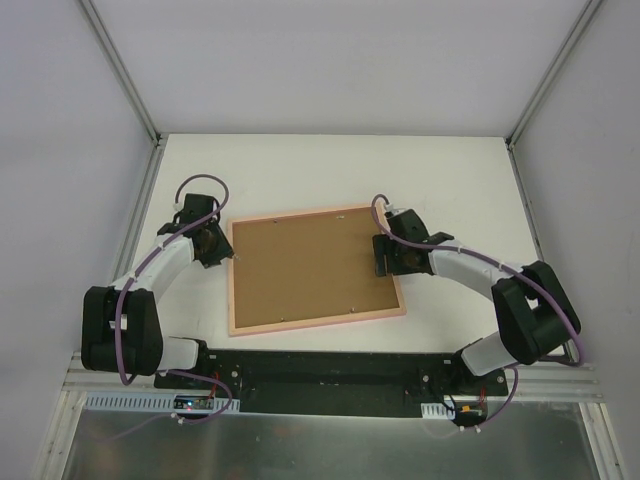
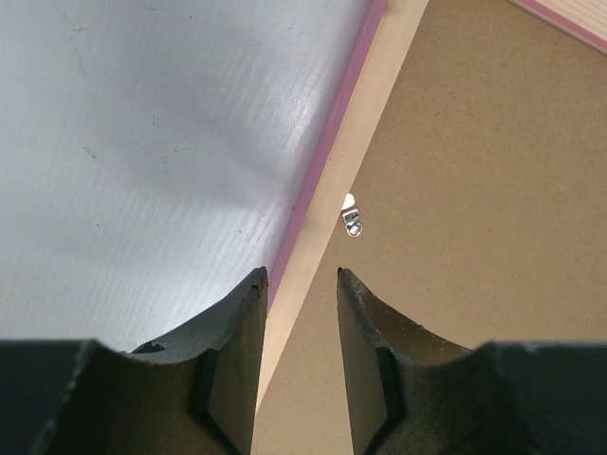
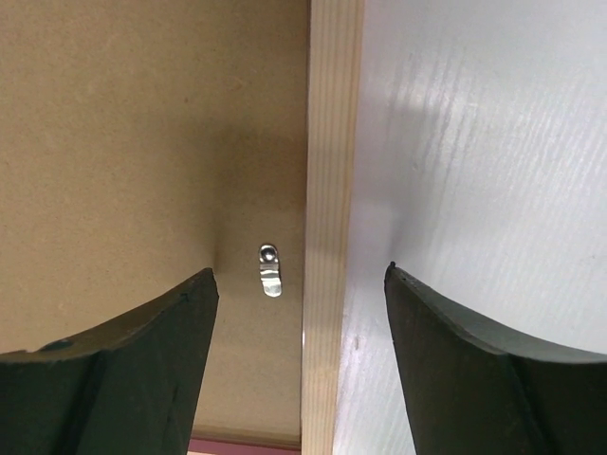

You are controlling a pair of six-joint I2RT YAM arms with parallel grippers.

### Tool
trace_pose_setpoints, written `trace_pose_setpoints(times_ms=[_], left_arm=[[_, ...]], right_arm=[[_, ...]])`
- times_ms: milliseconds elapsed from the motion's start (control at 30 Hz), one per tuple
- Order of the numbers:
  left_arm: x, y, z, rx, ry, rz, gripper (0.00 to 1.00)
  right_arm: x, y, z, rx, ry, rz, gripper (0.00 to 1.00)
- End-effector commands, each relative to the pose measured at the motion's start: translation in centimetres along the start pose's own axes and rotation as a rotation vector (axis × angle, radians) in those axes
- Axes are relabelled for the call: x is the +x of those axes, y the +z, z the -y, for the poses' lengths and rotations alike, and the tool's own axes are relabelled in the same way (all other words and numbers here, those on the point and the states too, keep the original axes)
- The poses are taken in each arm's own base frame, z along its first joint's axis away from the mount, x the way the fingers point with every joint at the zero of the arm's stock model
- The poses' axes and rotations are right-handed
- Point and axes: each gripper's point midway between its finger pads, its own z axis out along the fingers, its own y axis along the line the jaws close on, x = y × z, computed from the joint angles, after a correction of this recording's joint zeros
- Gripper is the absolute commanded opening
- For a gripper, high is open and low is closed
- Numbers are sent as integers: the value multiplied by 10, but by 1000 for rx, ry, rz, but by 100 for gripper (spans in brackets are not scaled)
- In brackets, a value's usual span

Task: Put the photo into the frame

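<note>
Both arms bent inward; left gripper (image 2: 302, 275) jaws narrowly parted, right gripper (image 3: 299, 270) jaws wide.

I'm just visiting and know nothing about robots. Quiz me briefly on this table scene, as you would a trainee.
1. True or false: the brown cardboard backing board faces up in the salmon-pink wooden picture frame.
2. The left claw and right claw are: A open; B shut on a photo.
3. What small silver thing sits on the board by the right claw?
Key: 1 true; 2 A; 3 a metal tab.
</note>
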Motion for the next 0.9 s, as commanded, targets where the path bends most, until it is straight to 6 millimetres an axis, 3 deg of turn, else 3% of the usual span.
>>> trace_pose_setpoints(times_ms=[0,500,667,867], left_arm=[[-9,4,-2,-12,-44,40,34],[-14,6,2,-10,-50,46,34],[-13,9,1,-16,-52,42,33],[-12,10,4,-4,-50,34,33]], right_arm=[[0,-13,7,30,-24,25,71],[6,-3,6,21,-43,-6,65],[7,-4,9,39,-45,-6,57],[2,-2,7,34,-41,0,57]])
